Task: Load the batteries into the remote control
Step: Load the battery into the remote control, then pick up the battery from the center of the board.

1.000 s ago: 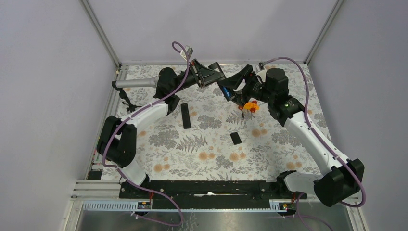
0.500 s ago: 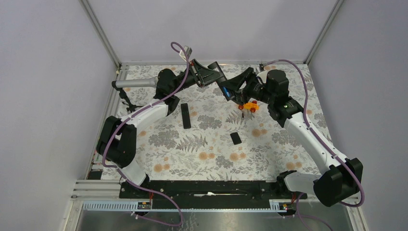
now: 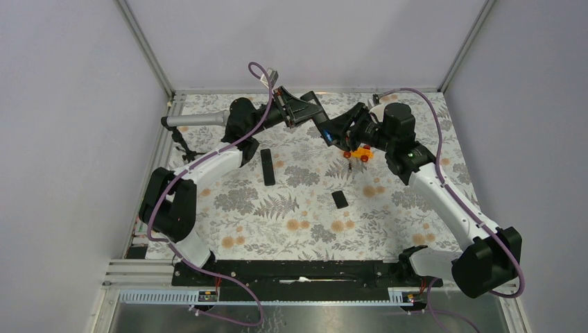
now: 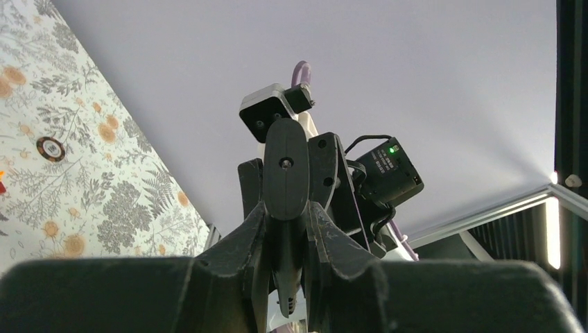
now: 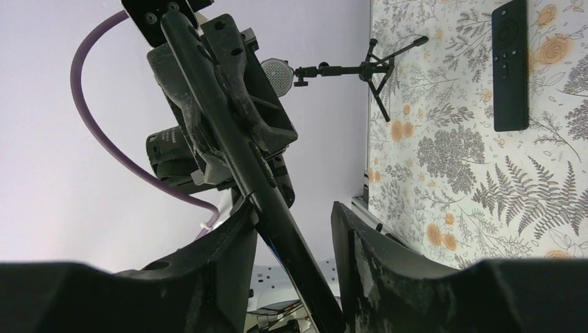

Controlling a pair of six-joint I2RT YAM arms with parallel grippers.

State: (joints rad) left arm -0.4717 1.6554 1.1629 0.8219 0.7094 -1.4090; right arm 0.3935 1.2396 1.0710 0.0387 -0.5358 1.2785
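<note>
The remote control, a long plain black bar, is held in the air at the back of the table. My left gripper is shut on one end of it, also seen in the top view. My right gripper is open with its fingers either side of the remote's other end. The left finger touches the remote and the right finger stands apart from it. A blue battery shows as a thin sliver along the remote by that left finger, and as a blue spot from above. Other batteries are hidden.
A second black remote lies button face up on the flowered cloth, also in the right wrist view. A small black cover lies mid-table. An orange toy car sits under the right gripper. A small tripod stands at the left edge.
My right gripper has closed partway. The left arm has held still with the remote.
</note>
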